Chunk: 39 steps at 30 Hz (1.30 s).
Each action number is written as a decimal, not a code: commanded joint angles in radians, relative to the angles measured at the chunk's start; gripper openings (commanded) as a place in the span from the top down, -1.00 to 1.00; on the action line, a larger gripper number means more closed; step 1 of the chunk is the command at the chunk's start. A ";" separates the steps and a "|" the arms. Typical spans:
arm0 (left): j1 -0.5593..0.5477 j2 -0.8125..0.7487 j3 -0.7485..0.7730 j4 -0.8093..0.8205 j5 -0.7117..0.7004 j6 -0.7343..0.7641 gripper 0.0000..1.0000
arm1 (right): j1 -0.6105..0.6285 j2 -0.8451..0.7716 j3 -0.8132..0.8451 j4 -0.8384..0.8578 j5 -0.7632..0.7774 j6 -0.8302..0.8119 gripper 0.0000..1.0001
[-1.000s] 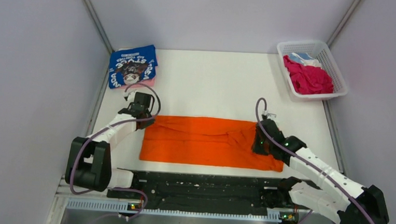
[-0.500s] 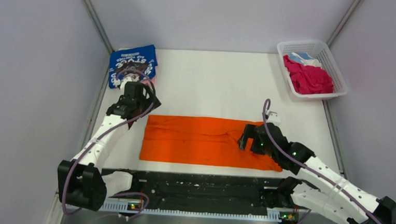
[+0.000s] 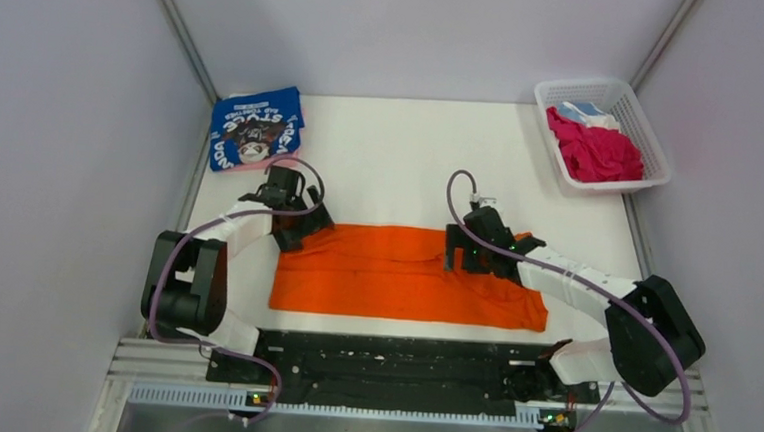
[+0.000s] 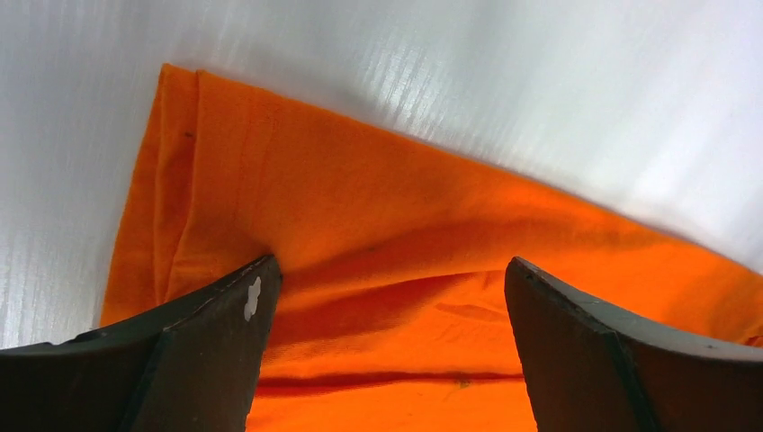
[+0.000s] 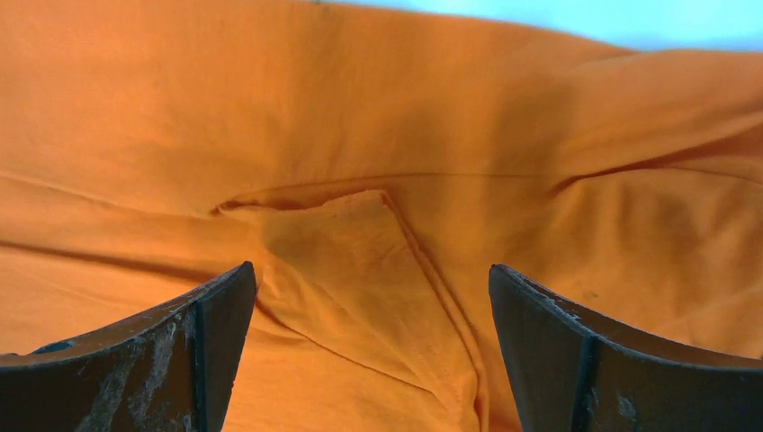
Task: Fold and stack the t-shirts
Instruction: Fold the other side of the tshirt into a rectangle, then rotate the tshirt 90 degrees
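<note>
A bright orange t-shirt [image 3: 394, 277] lies folded into a long strip across the near middle of the table. My left gripper [image 3: 307, 227] hovers open over its far left corner, and the left wrist view shows that orange corner [image 4: 297, 180] between wide-spread fingers [image 4: 225, 333]. My right gripper [image 3: 458, 255] stands open over the strip's right part, above a cloth fold and seam [image 5: 378, 261]; nothing is held. A folded blue t-shirt [image 3: 256, 126] with white lettering lies at the far left, a pink edge [image 3: 261, 165] showing beneath it.
A white lattice basket [image 3: 652, 152] at the far right corner holds a crumpled magenta shirt [image 3: 597, 152] and a light-blue one [image 3: 577, 112]. Grey walls close in the table on both sides. A black rail [image 3: 389, 357] runs along the near edge.
Both grippers have opened and let go of the orange shirt. The left one swung back onto the strip's left corner; the right one moved left and farther along the strip.
</note>
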 commanded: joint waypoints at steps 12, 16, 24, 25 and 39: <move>0.002 0.037 -0.044 0.022 -0.087 -0.010 -0.98 | 0.223 -0.121 -0.038 -0.042 -0.255 -0.075 -0.97; 0.003 0.039 -0.037 0.016 -0.088 -0.009 -0.98 | 0.278 -0.203 -0.051 -0.059 -0.399 -0.067 -0.97; 0.003 0.035 -0.019 -0.006 -0.127 -0.008 -0.98 | 0.279 -0.334 -0.047 -0.170 -0.105 0.100 -0.97; 0.003 0.033 -0.023 -0.009 -0.136 -0.007 -0.98 | 0.258 -0.342 -0.057 -0.163 -0.082 0.131 -0.97; 0.010 0.017 -0.031 -0.058 -0.177 -0.047 -0.98 | -0.101 -0.120 -0.213 0.155 0.004 0.235 -0.97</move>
